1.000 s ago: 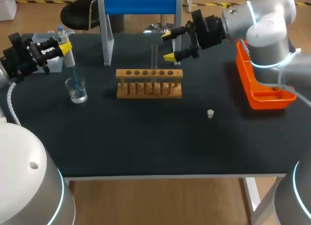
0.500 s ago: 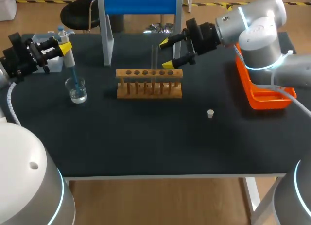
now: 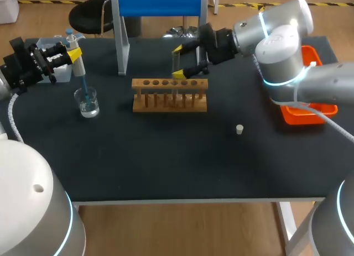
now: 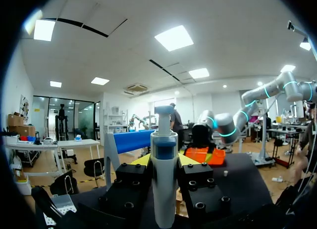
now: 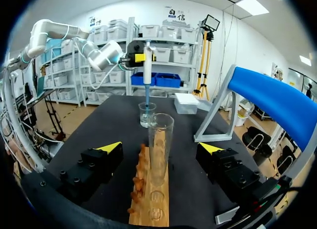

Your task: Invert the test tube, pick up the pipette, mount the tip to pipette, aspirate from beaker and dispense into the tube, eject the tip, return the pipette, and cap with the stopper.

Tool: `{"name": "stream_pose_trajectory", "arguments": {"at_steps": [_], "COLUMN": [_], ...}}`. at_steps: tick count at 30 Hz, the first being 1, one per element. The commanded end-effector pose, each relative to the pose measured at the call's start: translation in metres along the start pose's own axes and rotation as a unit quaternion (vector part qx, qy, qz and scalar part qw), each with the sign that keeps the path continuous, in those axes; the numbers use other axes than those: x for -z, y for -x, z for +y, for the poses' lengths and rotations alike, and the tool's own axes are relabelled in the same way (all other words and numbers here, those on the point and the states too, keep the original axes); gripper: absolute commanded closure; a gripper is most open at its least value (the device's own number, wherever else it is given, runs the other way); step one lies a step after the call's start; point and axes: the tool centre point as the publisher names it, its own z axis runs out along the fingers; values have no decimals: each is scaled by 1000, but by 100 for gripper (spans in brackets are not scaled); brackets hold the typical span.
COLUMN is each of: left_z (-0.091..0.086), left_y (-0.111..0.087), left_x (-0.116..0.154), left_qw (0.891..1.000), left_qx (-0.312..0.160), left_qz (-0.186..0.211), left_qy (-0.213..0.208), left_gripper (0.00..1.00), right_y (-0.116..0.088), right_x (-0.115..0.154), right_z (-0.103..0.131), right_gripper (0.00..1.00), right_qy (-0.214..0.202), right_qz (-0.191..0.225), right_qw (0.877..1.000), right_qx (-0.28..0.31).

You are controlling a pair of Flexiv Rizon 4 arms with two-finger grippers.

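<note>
Though open, right tool astride tube

In the left wrist view, the yellow tips of our left gripper are partly hidden behind the white and blue pipette, whose lower shaft is cut off. In the head view, our right arm covers much of the orange plastic tray. The clear glass test tube shows only faintly, and the small white stopper is too small to tell its shape.
</note>
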Motion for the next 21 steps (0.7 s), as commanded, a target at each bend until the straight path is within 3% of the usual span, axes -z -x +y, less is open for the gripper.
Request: {"name": "stream_pose_trajectory", "arguments": {"at_steps": [1, 21], "left_z": [0, 0], "left_y": [0, 0], "left_x": [0, 0], "left_qw": [1000, 1000], "left_qx": [0, 0], "left_qz": [0, 0], "left_qy": [0, 0], "left_gripper": [100, 100], "right_y": [-5, 2], "right_x": [-7, -23], "right_z": [3, 6], "right_gripper": [0, 0], "right_qy": [-3, -37], "right_qz": [-10, -16], "right_qw": [1000, 999], "right_qx": [0, 14]}}
